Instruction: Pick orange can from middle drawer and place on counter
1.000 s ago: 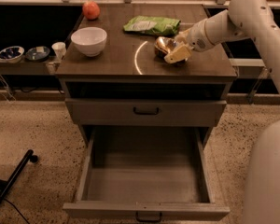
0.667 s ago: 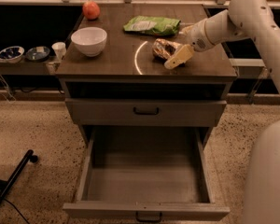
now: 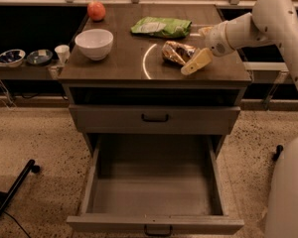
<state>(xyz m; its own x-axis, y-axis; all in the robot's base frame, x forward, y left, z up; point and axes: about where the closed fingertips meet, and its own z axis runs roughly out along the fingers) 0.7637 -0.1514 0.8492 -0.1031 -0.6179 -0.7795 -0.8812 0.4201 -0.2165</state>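
Note:
The orange can (image 3: 176, 52) lies on its side on the counter (image 3: 119, 66), just right of the pale arc mark. My gripper (image 3: 201, 47) is right beside the can's right end, low over the counter. It is open, with one pale finger (image 3: 196, 63) in front of the can and the other (image 3: 205, 31) behind. It holds nothing. The middle drawer (image 3: 154, 221) is pulled out below, and its grey floor is bare.
A white bowl (image 3: 94, 43), a red-orange fruit (image 3: 96, 10) and a green bag (image 3: 160, 27) sit on the counter. A closed drawer (image 3: 155, 118) is above the open one. A side shelf at left holds small dishes (image 3: 25, 57) and a cup (image 3: 62, 53). My white base (image 3: 289, 192) is at the right.
The gripper stayed open and drew back a little to the right. The can now rests on the counter by itself.

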